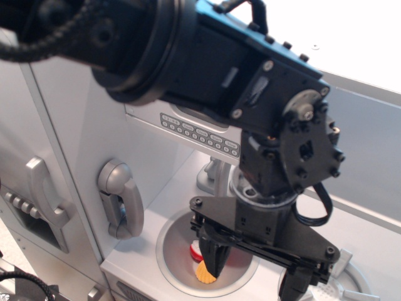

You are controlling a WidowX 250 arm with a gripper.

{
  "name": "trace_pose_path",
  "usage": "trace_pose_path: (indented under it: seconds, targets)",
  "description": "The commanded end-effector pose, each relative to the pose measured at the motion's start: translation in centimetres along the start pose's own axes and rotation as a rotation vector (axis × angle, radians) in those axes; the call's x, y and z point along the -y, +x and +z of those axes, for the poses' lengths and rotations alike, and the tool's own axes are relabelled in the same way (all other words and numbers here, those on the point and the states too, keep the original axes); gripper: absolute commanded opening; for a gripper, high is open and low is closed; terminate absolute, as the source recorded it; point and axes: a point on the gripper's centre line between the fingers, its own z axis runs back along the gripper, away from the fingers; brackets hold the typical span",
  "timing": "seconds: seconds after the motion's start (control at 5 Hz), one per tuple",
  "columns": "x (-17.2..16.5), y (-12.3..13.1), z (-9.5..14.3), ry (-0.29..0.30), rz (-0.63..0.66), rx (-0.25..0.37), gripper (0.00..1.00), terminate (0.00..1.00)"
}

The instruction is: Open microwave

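Observation:
Most of the microwave [150, 113] is hidden behind my black arm. I see only a strip of its light grey front and its button row [200, 135]. Its window and vertical handle are hidden, and I cannot tell whether the door is shut. My gripper [254, 273] hangs below the button row, over the sink, apart from the microwave. Its two black fingers are spread, one finger [215, 256] over the sink bowl and the other at the lower right. It is open and holds nothing.
A silver toy phone handset [122, 200] hangs on the cabinet wall at the left. Further left is a grey door with a curved silver handle [44, 188] and small knobs. The round sink [172, 251] holds a red and an orange item. A silver faucet [212, 172] stands behind it.

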Motion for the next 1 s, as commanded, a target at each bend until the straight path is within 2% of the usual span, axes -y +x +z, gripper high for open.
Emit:
trace_pose_path:
  seconds: [0.0,0.2,0.4,0.6,0.8]
  targets:
    - [0.0,0.0,0.0,0.000,0.000,0.000,1.00,0.00]
    - [-1.1,1.6,3.3,-0.041,-0.028,0.031,1.00,0.00]
    - [-1.7,3.4,5.9,-0.085,0.001,0.079,1.00,0.00]
    - [-1.7,5.4,7.3,-0.115,0.023,0.119,1.00,0.00]
    - [-0.9,7.1,7.4,-0.139,0.042,0.126,1.00,0.00]
